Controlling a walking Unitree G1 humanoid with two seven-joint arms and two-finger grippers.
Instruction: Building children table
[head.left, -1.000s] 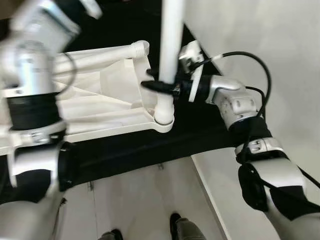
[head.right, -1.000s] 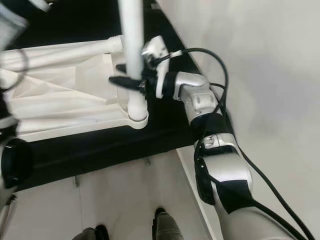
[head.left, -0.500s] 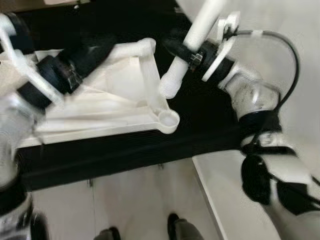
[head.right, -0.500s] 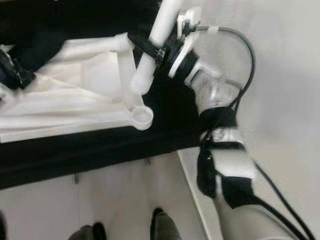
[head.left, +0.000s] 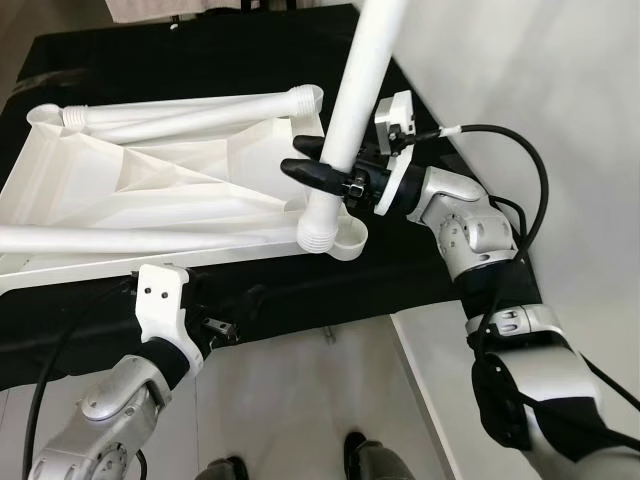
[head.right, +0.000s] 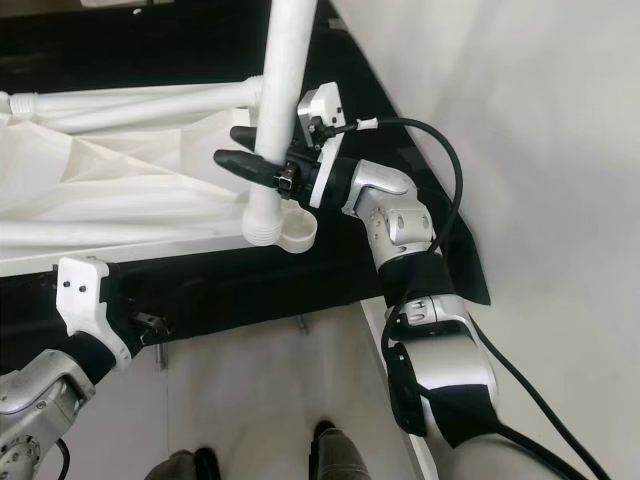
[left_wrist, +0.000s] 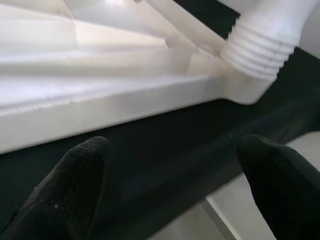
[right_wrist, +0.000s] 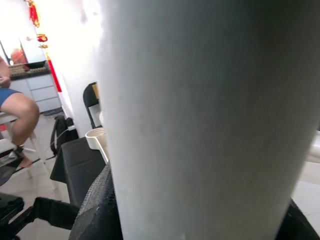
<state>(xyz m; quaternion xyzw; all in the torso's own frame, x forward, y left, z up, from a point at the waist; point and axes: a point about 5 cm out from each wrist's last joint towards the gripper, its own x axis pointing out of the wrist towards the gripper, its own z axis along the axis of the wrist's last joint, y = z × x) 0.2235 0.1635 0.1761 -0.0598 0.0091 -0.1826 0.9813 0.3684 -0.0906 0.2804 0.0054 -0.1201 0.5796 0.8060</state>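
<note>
The white children's table top (head.left: 150, 190) lies upside down on a black-covered surface (head.left: 420, 255). Three white legs (head.left: 190, 110) rest along it. My right gripper (head.left: 318, 172) is shut on a fourth white leg (head.left: 345, 110), held nearly upright. Its threaded end (head.left: 320, 232) sits just beside the open corner socket (head.left: 352, 240), touching its rim. In the right wrist view this leg (right_wrist: 210, 120) is very close. My left gripper (head.left: 232, 312) is open, low at the front edge of the black surface. Its fingers (left_wrist: 75, 185) hold nothing and face the table top's rim (left_wrist: 100, 105).
A white wall (head.left: 520, 80) runs close along the right side. Pale floor tiles (head.left: 290, 400) and my feet (head.left: 352, 445) are below the front edge. In the right wrist view, a seated person's leg (right_wrist: 20, 115) and a black chair (right_wrist: 75, 170) are further off.
The right gripper swung the leg from a tilt, away from the socket, back to near upright beside it. My left arm dropped from over the table top to below its front edge.
</note>
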